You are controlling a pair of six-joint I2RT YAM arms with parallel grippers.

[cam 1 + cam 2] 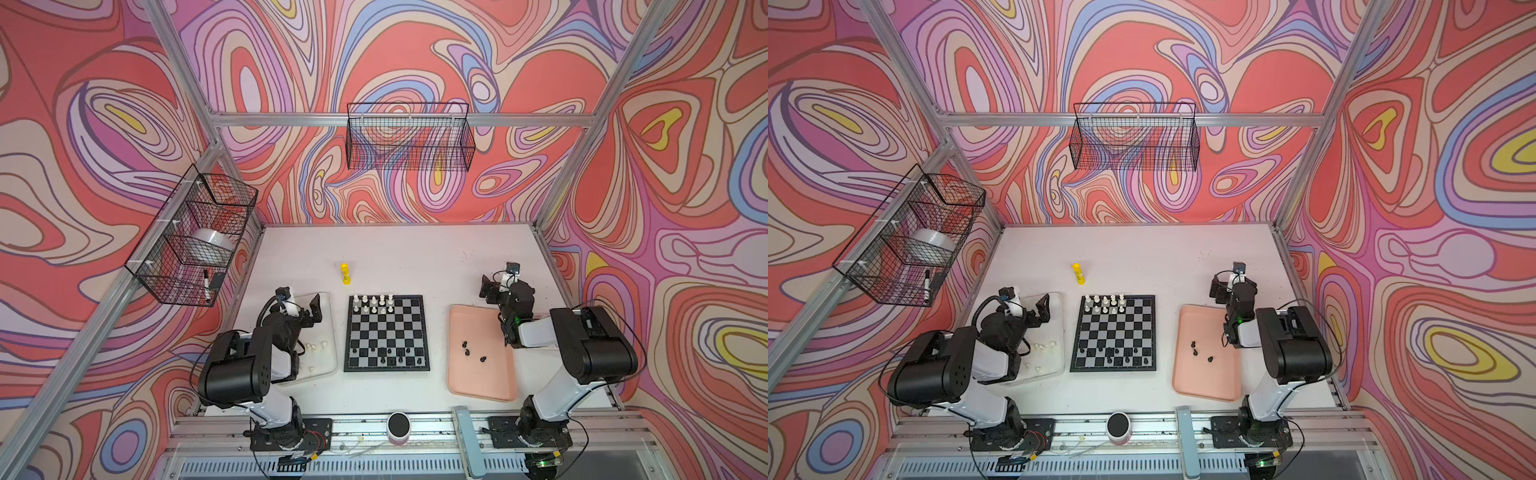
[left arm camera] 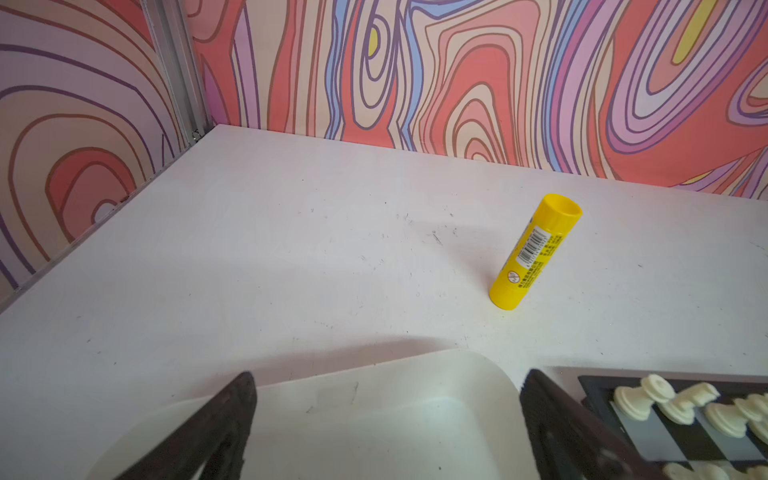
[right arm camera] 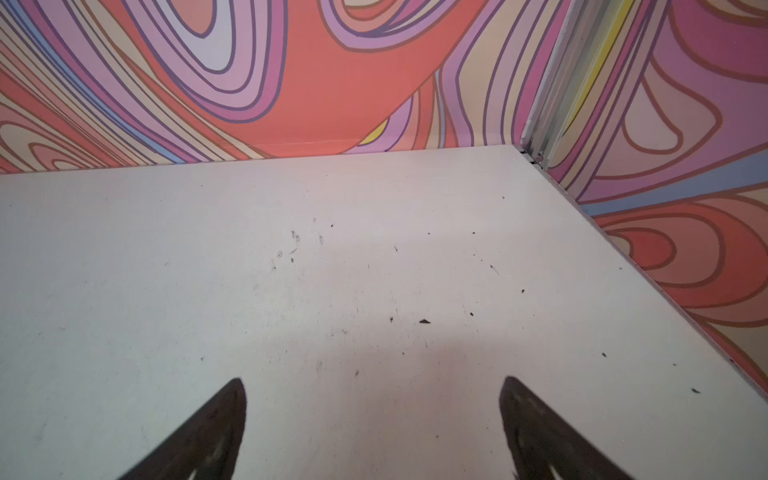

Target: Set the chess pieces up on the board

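Jaws apart, board [image 1: 387,332] square-on, its pieces [image 1: 373,300] upright

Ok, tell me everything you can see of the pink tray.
The pink tray is a salmon-pink rectangle with rounded corners and a low rim, plastic by its look. It lies flat on the white table, right of the board and apart from it. A few black chess pieces lie near its middle.

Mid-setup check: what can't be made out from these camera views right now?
- Both top views: left arm covers part of the clear whitish plastic tray; cream-white chess pieces there can't be counted.
- Both top views: tiny black chess pieces on the pink plastic tray, too small to identify.
- Left wrist view: black-and-silver checked chessboard cut off by the frame edge.
- Right wrist view: only white table, patterned walls and the gripper's fingers.
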